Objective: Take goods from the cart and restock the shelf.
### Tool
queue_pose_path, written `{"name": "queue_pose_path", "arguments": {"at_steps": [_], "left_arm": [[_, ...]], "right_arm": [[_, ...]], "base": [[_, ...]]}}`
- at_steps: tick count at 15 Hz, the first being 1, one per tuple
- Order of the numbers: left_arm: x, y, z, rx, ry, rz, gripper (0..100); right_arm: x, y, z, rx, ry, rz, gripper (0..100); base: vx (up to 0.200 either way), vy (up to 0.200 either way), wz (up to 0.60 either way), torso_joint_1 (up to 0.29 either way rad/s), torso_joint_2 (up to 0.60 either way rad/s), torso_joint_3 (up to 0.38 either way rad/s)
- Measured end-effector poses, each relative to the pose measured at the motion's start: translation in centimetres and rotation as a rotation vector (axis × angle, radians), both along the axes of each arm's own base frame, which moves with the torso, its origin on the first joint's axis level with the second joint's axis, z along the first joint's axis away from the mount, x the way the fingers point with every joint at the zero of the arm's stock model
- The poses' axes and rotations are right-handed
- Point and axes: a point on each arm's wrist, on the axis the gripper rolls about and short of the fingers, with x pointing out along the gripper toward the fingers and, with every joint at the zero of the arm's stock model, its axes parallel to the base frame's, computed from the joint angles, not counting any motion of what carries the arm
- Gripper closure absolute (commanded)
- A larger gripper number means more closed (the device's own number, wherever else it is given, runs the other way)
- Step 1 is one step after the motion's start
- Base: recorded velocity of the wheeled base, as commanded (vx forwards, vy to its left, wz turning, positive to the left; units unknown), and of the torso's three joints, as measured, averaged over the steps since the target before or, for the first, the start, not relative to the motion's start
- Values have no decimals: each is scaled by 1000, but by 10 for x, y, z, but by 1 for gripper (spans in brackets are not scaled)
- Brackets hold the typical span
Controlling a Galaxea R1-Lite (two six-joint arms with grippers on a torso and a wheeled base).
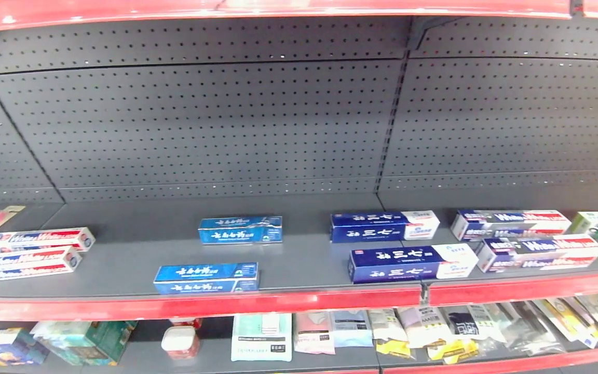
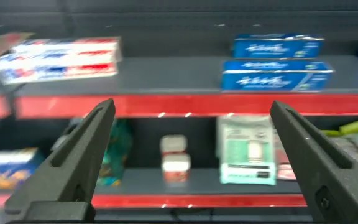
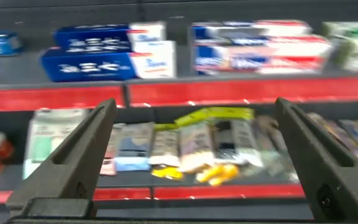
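- The left gripper (image 2: 191, 106) and the right gripper (image 3: 196, 102) are both spread wide with nothing between the fingers, facing the shelving.
- On the lower shelf (image 1: 211, 337), flat packets (image 1: 261, 336) lie under a red edge strip (image 1: 200, 305).
- The grey shelf (image 1: 304, 249) holds toothpaste boxes lying flat in pairs: red-and-white boxes (image 1: 39, 240) at the left, light blue boxes (image 1: 240, 230) in the middle, dark blue boxes (image 1: 384, 226) to the right.
- A grey pegboard panel (image 1: 200, 124) stands behind.

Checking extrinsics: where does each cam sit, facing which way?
Head: on the head, looking forward-down at the shelf.
Left wrist: on that wrist, facing the shelf front; open left gripper in front, light-blue boxes beyond.
Right wrist: same, open right gripper in front, dark-blue boxes beyond.
Shared: head view shows both box pairs.
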Motion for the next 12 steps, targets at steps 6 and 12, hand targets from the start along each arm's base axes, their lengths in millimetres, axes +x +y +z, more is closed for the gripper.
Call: {"name": "queue_pose_path", "arguments": {"at_steps": [6, 12], "left_arm": [[0, 0, 0, 0, -1, -1, 0], [-2, -1, 11, -12, -33, -32, 0]], "right_arm": [[0, 0, 0, 0, 0, 0, 0], [0, 0, 0, 0, 0, 0, 0]], "base": [[0, 0, -300, 3, 1, 4], [0, 0, 0, 0, 0, 0]]}}
